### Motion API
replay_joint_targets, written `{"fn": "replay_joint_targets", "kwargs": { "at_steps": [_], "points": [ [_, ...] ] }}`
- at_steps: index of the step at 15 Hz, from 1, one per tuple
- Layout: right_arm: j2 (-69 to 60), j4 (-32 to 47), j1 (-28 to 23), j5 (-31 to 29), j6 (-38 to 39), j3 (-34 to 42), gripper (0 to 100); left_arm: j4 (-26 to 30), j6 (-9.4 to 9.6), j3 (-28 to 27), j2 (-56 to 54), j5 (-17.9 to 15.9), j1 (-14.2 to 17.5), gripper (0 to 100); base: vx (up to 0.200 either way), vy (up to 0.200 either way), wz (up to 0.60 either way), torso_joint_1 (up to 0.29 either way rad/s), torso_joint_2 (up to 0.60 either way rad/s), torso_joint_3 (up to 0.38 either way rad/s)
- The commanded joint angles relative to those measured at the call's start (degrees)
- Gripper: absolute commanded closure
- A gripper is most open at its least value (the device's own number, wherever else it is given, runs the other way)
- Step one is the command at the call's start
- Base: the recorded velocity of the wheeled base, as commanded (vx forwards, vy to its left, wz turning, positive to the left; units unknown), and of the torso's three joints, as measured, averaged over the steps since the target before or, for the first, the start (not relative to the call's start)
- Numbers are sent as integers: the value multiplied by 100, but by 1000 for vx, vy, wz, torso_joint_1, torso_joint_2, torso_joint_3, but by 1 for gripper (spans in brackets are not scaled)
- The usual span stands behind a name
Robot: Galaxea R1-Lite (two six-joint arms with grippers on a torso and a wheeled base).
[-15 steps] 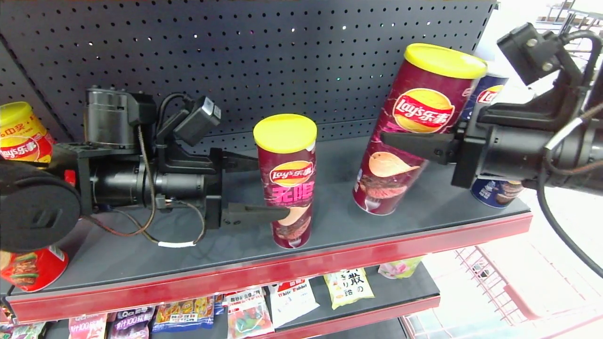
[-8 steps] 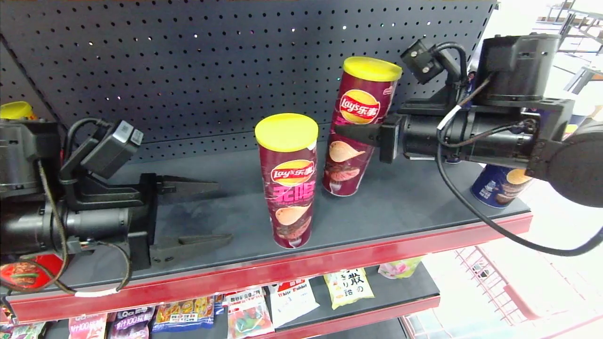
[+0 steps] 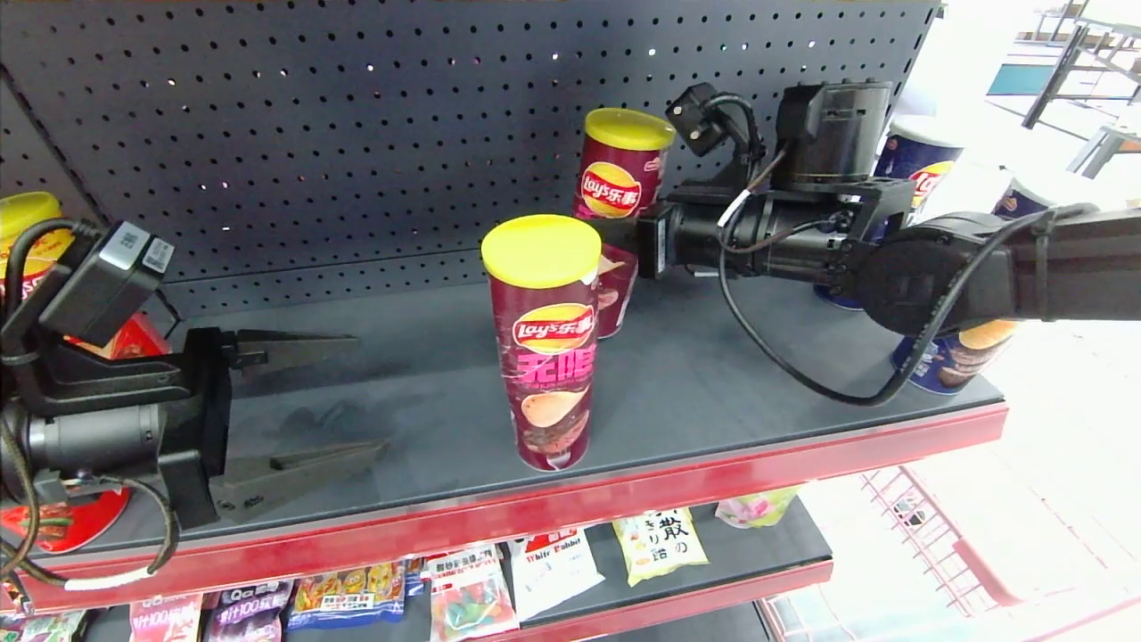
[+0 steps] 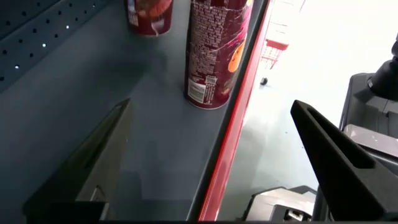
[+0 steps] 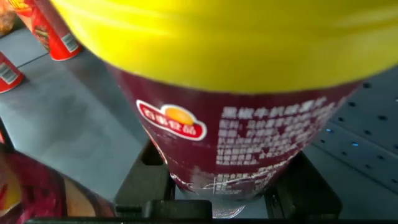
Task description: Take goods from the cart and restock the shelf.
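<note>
r hand pinches the rear chip can, maroon w/ yellow lid, round its middle, fingers on either side. can is about upright, deep on the shelf, close to the pegboard; can't tell if its base touches the shelf. the front chip can, same maroon body and yellow lid, stands upright near the shelf's red front lip, just in front of the held one and partly covering its lower half. l hand sits low over the shelf's left part, fingers spread wide w/ nothing between them, well apart from the front can. blue chip cans at the shelf's right end, a red can at the far left. snack bags on the lower shelf, red wire cart bottom right.
</note>
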Motion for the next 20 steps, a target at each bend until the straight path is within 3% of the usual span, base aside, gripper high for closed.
{"fn": "replay_joint_targets", "kwargs": {
  "at_steps": [1, 11, 12, 20],
  "points": [
    [158, 1, 63, 6, -1, -48, 100, -3, 4, -19, -34, -2, 11, 0, 0, 0, 0, 0, 0, 0],
    [325, 9, 195, -12, 52, -101, 100, -3, -5, -19, -43, -2, 11, 0, 0, 0, 0, 0, 0, 0],
    [325, 9, 195, -12, 43, -92, 0, -3, -5, -19, -34, -2, 11, 0, 0, 0, 0, 0, 0, 0],
    [-501, -8, 221, -56, 307, 734, 0, -3, -5, 8, 71, 279, 11, 0, 0, 0, 0, 0, 0, 0]
  ]
}}
